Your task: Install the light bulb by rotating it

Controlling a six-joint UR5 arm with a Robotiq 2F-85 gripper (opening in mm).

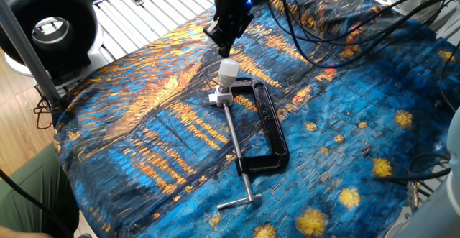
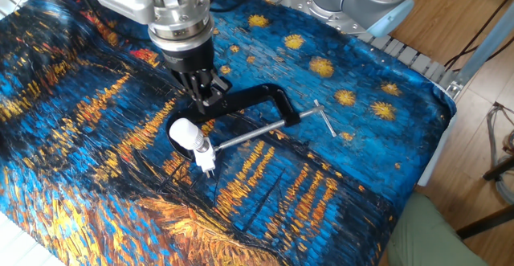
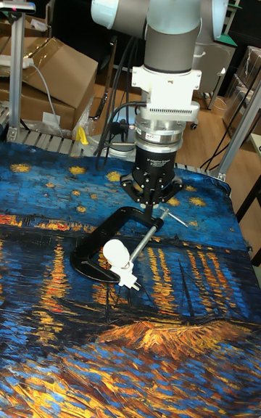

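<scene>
The small white light bulb [image 1: 228, 68] sits in a white socket base [image 1: 218, 96] held in the jaw of a black C-clamp [image 1: 271, 131] lying on the painted cloth. My gripper [image 1: 223, 48] hangs a short way above and behind the bulb, not touching it, fingers together with nothing between them. From the other side the bulb [image 2: 184, 131] lies in front of the gripper [image 2: 201, 97], tilted toward the camera. In the tall view the bulb [image 3: 114, 250] is below and left of the gripper [image 3: 149, 215].
The clamp's long steel screw [image 1: 238, 154] with its T-handle runs toward the table front. Black cables [image 1: 338, 22] trail across the cloth behind the arm. A black ring-shaped device [image 1: 49, 24] stands at the back left. Cardboard boxes [image 3: 54, 73] sit beyond the table.
</scene>
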